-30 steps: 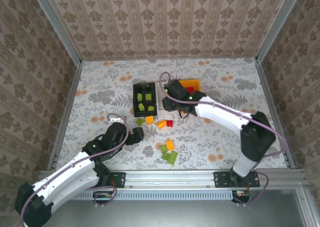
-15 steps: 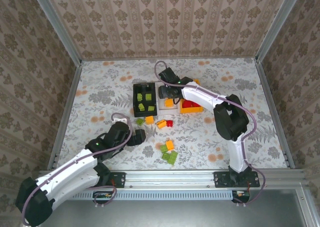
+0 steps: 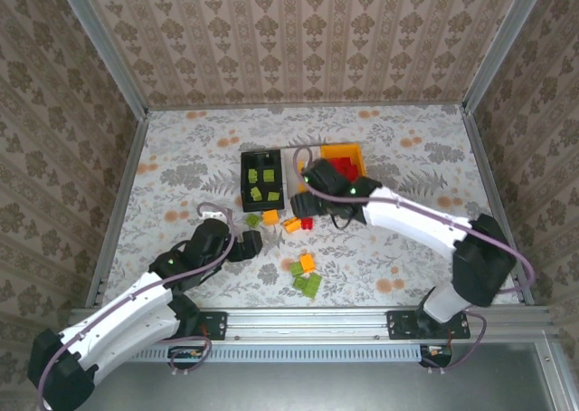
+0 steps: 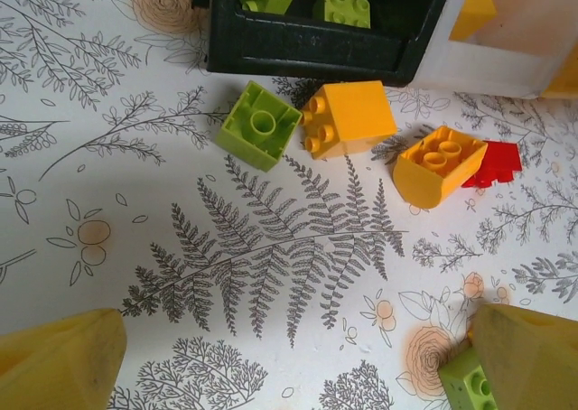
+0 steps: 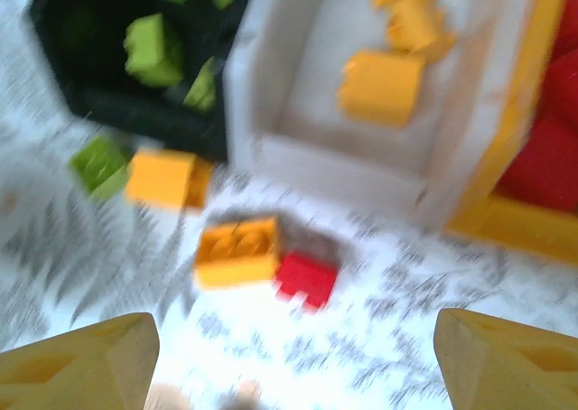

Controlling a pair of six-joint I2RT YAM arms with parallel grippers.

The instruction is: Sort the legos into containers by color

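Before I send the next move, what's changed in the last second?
The right gripper pulled back from over the white bin toward the near side, now open above the loose orange brick and red brick. Left gripper and the loose bricks stayed put.

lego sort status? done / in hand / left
Done: green bricks in the black bin, orange-yellow ones in the white bin, red ones in the orange bin.
In hand: nothing; left gripper and right gripper are open.
Left: green brick, two orange bricks and red brick loose by the bins, plus a green-and-orange cluster nearer the arms.
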